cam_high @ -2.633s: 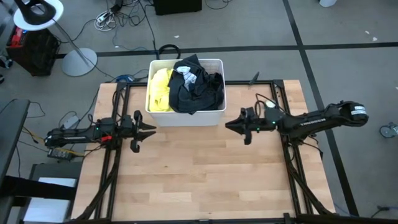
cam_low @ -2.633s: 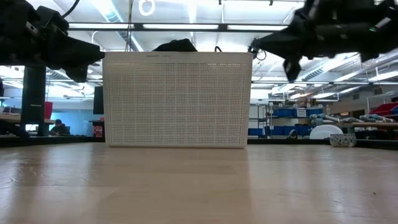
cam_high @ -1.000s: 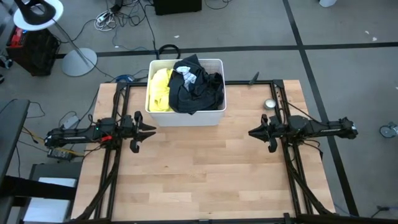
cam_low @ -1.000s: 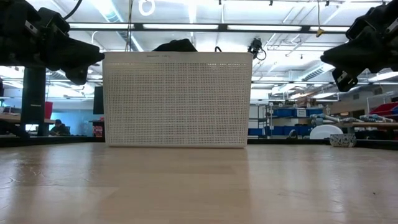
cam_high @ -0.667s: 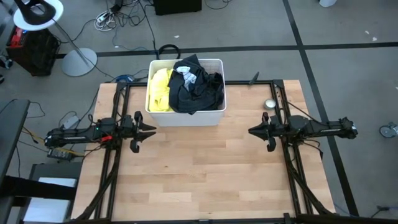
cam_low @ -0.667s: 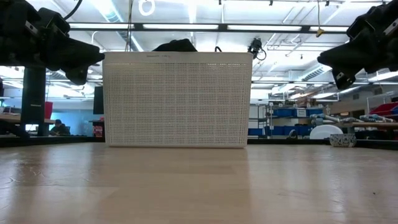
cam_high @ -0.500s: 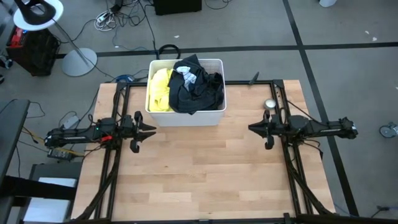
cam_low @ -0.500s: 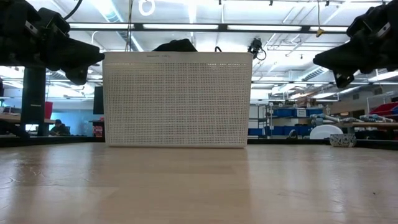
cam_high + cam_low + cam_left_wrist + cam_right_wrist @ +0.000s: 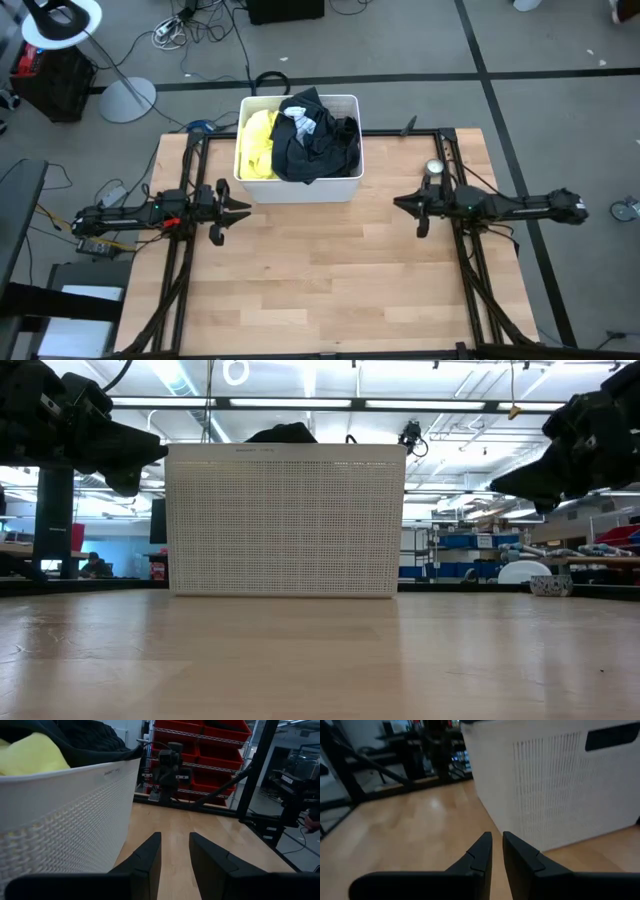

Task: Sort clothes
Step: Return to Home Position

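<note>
- The white bin (image 9: 300, 188) stands at the far middle of the wooden table (image 9: 320, 290). All the clothes I can see lie inside it.
- A yellow garment (image 9: 257, 140) fills the bin's left part. A black garment (image 9: 320, 148) is heaped over the middle and right, with a small pale piece (image 9: 301, 122) on top of it.
- In the low view only the black heap shows, as a hump above the bin's rim.
- The left gripper (image 9: 238, 207) hovers above the table's left side, just in front of the bin's near left corner, and points toward the table's middle. Its wrist view shows the fingers (image 9: 150, 855) set a modest gap apart, with nothing between them.
- The right gripper (image 9: 403, 205) hovers above the table's right side, apart from the bin, and points inward toward the left arm. Its fingers (image 9: 477, 852) are parted by only a narrow slit, and they hold nothing.
- I see no garment on the table top.
</note>
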Robot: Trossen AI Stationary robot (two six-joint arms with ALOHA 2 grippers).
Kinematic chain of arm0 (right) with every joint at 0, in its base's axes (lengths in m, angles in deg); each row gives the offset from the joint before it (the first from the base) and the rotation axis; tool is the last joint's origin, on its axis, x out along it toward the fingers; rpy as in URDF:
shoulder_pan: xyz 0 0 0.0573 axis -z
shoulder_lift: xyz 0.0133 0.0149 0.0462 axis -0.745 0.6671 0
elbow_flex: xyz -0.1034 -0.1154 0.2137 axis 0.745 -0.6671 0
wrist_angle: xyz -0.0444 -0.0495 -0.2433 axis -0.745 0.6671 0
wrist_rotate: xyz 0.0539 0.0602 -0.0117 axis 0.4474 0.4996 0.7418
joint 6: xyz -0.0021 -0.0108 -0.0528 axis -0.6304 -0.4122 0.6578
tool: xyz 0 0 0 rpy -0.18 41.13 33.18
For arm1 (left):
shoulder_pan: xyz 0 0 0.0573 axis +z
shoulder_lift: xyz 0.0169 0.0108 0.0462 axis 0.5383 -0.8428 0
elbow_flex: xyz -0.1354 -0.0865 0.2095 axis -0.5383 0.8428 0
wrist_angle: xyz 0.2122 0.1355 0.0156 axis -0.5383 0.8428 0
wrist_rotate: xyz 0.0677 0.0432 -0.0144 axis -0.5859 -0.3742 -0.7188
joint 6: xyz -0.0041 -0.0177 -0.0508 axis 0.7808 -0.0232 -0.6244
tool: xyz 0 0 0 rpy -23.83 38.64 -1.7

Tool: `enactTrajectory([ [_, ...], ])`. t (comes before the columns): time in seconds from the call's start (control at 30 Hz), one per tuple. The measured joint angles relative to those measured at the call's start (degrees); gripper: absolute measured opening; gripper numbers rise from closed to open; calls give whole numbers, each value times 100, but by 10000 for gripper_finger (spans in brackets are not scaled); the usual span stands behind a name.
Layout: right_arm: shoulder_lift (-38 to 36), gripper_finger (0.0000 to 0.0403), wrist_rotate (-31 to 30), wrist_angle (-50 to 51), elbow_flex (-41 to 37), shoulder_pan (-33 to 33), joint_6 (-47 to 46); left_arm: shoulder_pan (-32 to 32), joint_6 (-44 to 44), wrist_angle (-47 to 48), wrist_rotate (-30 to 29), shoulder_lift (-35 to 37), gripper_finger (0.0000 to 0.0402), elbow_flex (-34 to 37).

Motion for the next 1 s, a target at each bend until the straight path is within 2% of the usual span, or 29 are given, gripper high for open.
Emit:
enactTrajectory([
  [0.33, 567, 48, 2, -41, 0, 73, -15, 0, 0, -2, 0, 0, 106, 0],
  [1.0, 590, 48, 22, -113, -4, 71, -13, 0, 0, -2, 0, 0, 106, 0],
])
